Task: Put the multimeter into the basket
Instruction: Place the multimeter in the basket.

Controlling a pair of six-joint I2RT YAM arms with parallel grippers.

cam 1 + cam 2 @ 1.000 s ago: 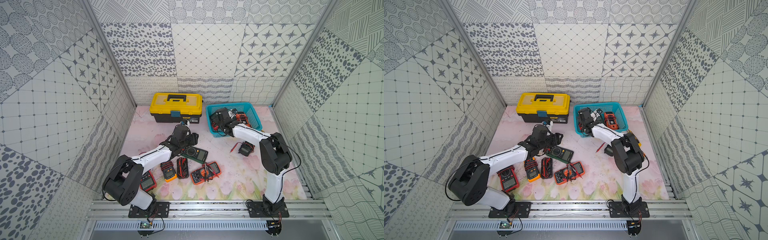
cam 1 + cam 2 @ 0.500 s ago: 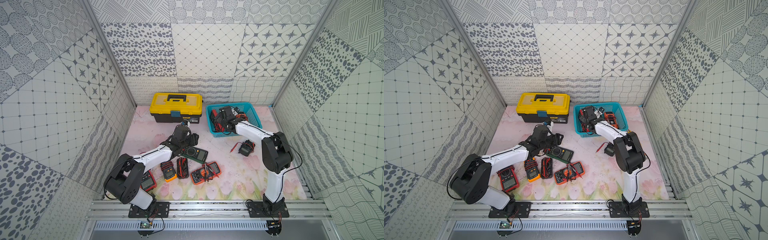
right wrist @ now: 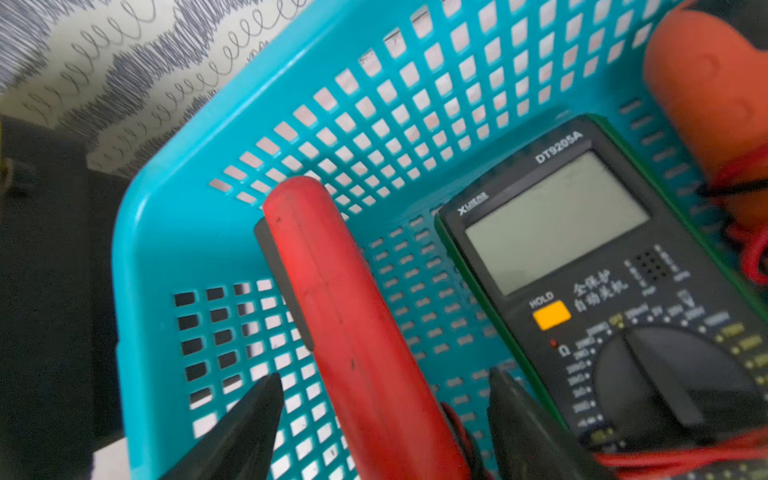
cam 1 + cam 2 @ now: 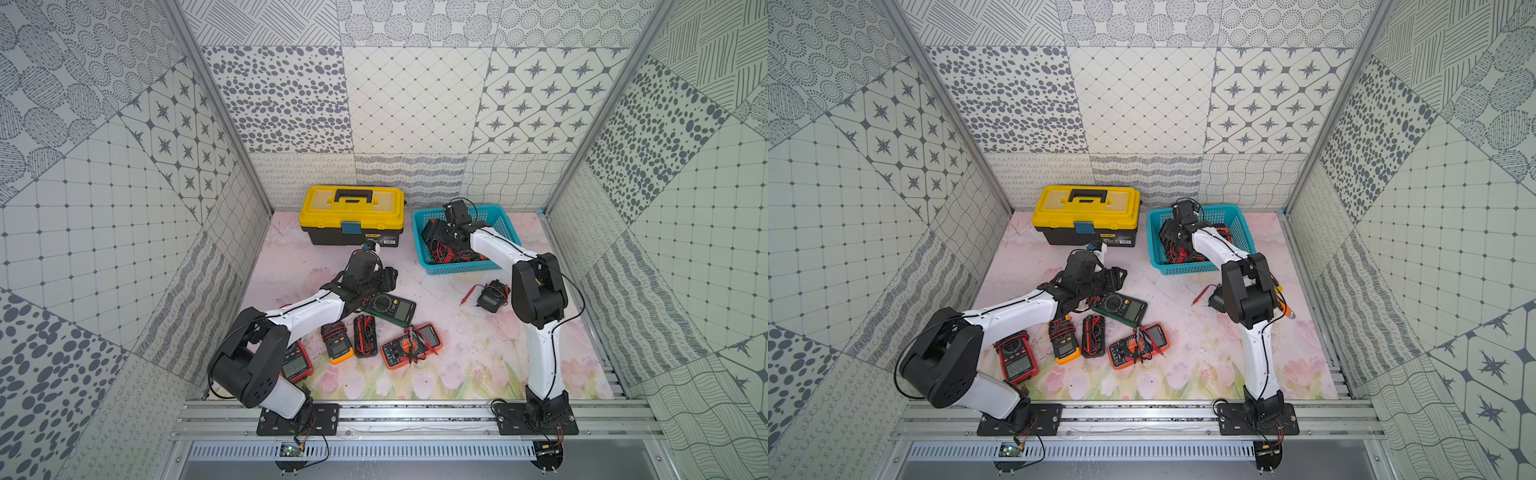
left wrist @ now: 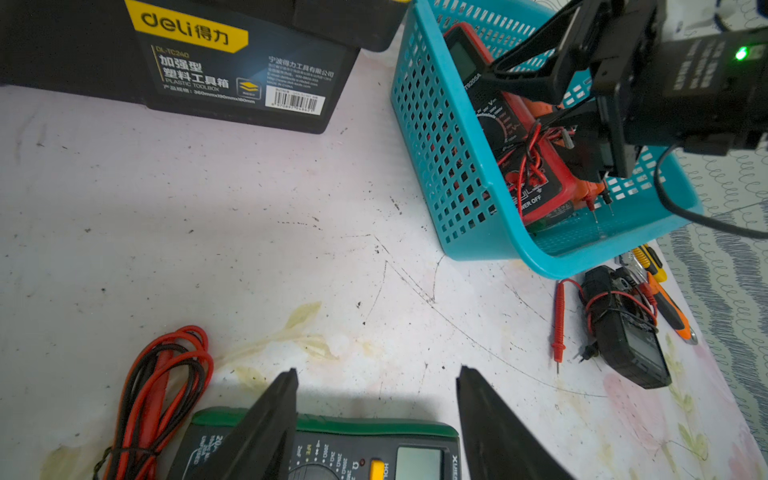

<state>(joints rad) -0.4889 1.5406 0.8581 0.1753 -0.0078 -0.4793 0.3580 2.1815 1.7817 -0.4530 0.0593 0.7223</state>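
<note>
Inside the basket [image 3: 137, 249], a red multimeter [image 3: 353, 311] is standing on edge, straddled by our right claw [image 3: 384, 372], spread clear of it, beside a green-edged multimeter [image 3: 582, 249]. Our left claw [image 5: 377, 369] is hovering, spread, over a second green multimeter [image 5: 374, 453] lying on the surface [image 5: 249, 208].

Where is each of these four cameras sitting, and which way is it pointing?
Top views: side by side, high at the front, facing down and back over the table, toolbox and basket; left arm and right arm show whole.
Left wrist: low on the left arm, looking across the table toward toolbox and basket; left fingers show, apart, above a green multimeter.
Right wrist: on the right arm, looking down into the basket; right fingers show either side of a red multimeter.
Shared: all views show the basket.
</note>
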